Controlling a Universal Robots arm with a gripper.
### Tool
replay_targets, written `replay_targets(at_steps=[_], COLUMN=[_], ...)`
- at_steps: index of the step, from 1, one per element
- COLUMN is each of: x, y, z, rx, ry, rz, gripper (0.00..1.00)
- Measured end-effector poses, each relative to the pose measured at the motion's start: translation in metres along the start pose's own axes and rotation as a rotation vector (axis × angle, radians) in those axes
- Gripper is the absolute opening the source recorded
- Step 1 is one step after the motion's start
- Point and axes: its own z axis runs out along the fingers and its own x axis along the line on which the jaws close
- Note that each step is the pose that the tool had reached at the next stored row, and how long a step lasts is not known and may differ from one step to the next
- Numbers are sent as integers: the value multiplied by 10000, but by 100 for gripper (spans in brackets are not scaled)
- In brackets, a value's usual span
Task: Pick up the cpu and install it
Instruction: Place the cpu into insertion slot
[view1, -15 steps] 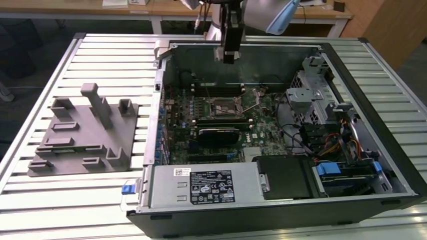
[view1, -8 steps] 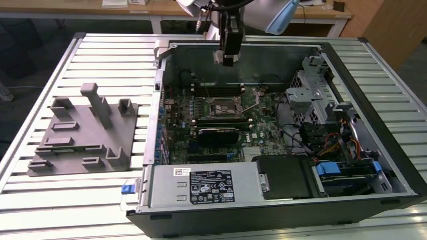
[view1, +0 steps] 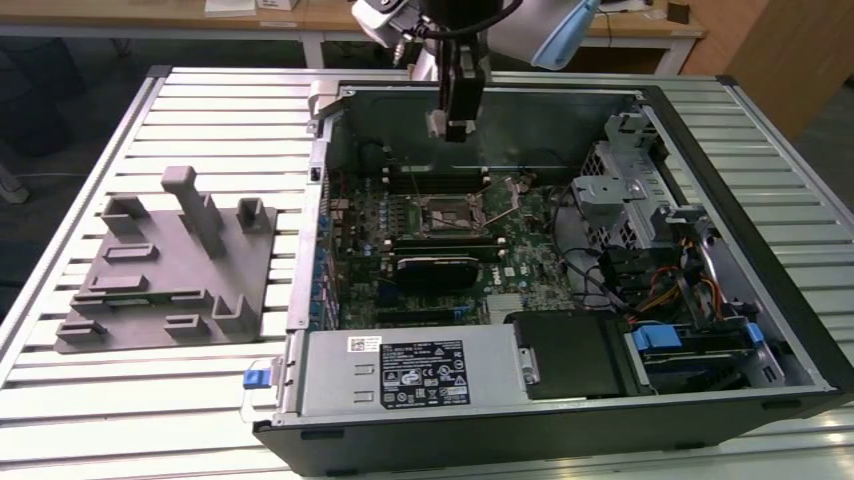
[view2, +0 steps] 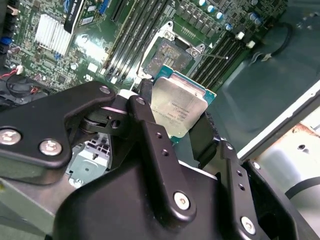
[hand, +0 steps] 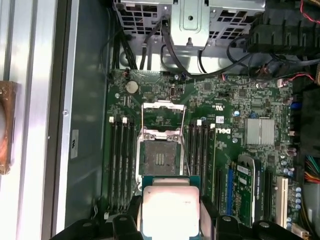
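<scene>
The small flat square cpu with its silvery-grey metal top and pale rim (view2: 177, 107) is sitting clamped between the black fingers (view2: 150, 135) of the gripper (view2: 175, 120). The gripper is holding the chip by two opposite edges, its jaws spread only to the chip's width. In both wrist views the chip is hanging in the air above the green motherboard (hand: 240, 100), near the dark square socket (hand: 159, 157), whose metal frame is standing flipped open. In the exterior view the gripper (view1: 454, 125) is hovering over the open black computer case (view1: 787, 300). The large grey plastic tray with upright posts (view1: 174, 270) is lying on the slatted metal table (view1: 214, 110), well apart at the exterior view's left.
</scene>
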Motion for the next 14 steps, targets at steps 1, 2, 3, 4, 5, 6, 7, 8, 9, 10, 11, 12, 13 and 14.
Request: replay_targets(at_steps=[1, 2, 3, 4, 5, 6, 7, 8, 9, 10, 11, 12, 13, 14], x=[0, 0, 0, 0, 1, 1, 1, 1, 1, 1, 1, 1, 1, 1], y=[0, -1, -1, -1, -2, -2, -3, -4, -3, 1, 8, 16, 28, 39], z=[10, 20, 31, 41, 56, 74, 92, 111, 129, 147, 167, 185, 204, 221], rx=[0, 0, 0, 0, 0, 0, 0, 0, 0, 0, 0, 0, 0, 0], ry=[0, 0, 0, 0, 0, -1, 0, 0, 0, 0, 0, 0, 0, -1], rz=[0, 0, -1, 0, 0, -1, 0, -1, 0, 0, 0, 0, 0, 0], gripper=[54, 54, 54, 54, 54, 54, 54, 54, 54, 54, 54, 54, 54, 54])
